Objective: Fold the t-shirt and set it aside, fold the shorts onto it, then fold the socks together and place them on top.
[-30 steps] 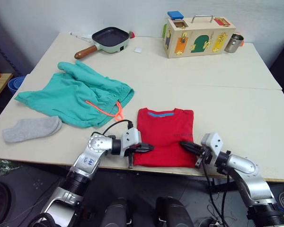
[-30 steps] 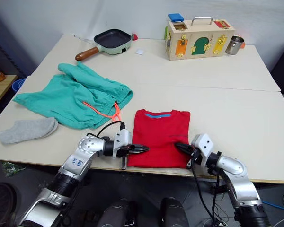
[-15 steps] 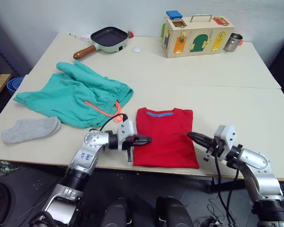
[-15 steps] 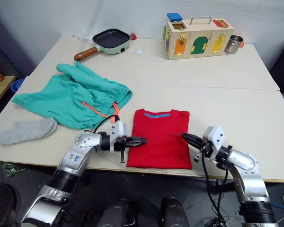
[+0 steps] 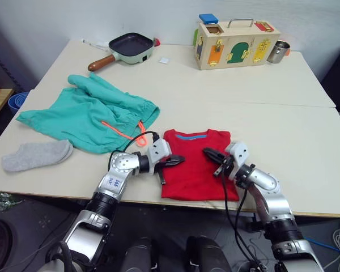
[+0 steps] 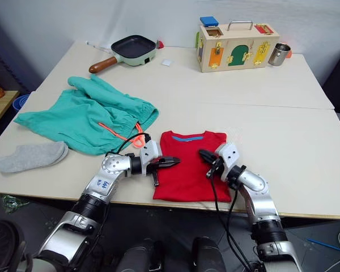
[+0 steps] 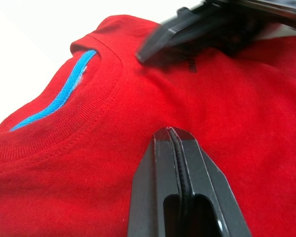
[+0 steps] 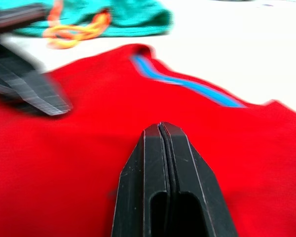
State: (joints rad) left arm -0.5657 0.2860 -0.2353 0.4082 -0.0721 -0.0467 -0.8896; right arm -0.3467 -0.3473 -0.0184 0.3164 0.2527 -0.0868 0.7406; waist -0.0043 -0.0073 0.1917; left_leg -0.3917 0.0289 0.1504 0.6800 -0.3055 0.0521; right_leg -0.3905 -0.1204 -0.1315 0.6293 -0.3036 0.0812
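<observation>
The red t-shirt lies folded into a rectangle at the table's front edge, blue neck label facing the far side. My left gripper is shut, its tip over the shirt's left part with no cloth between the fingers. From the right, my right gripper reaches over the shirt's middle, also shut and empty. The two tips point at each other, a short gap apart. Spread out to the left are the teal shorts, their orange drawstring trailing toward the shirt. The grey socks lie at the near left.
At the table's far side stand a dark frying pan, a wooden latch box and a metal cup. A small white piece lies near the pan. Bare table stretches to the right of the shirt.
My right gripper has swung in from the shirt's right edge to over its middle. The left gripper has edged farther over the shirt's left part. The garments have not moved.
</observation>
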